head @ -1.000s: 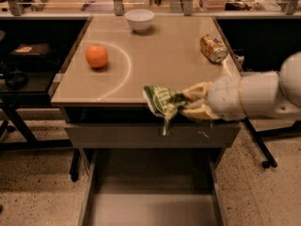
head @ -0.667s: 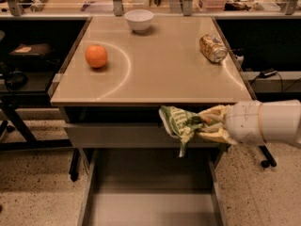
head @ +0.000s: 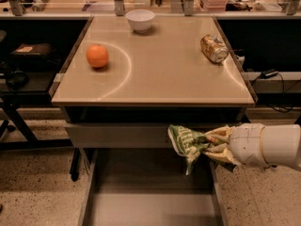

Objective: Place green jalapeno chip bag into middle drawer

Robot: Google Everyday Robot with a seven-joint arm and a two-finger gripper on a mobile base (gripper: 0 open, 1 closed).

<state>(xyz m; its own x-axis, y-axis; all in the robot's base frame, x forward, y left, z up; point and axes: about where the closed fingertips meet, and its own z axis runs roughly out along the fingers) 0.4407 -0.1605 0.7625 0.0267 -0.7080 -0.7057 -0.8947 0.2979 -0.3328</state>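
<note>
Where the tabletop (head: 160, 79) reaches farthest to the left of the gripper (head: 210, 144), an orange (head: 97, 56) sits on it, well apart from the gripper and above it in view. A white bowl (head: 140, 20) stands at the tabletop's far edge, up and to the gripper's left. Below the tabletop, a closed grey drawer front (head: 117, 134) runs level with the gripper on its left, and under that the middle drawer (head: 141, 197) is pulled open, its bare floor spreading below and left of the gripper. The green jalapeno chip bag (head: 186, 141) juts from the gripper's left side, crumpled, one corner dangling over the right part of the open drawer. The gripper is clamped on the bag, its pale arm running off to the right. A gold can (head: 214, 48) lies on its side on the tabletop directly above the gripper
</note>
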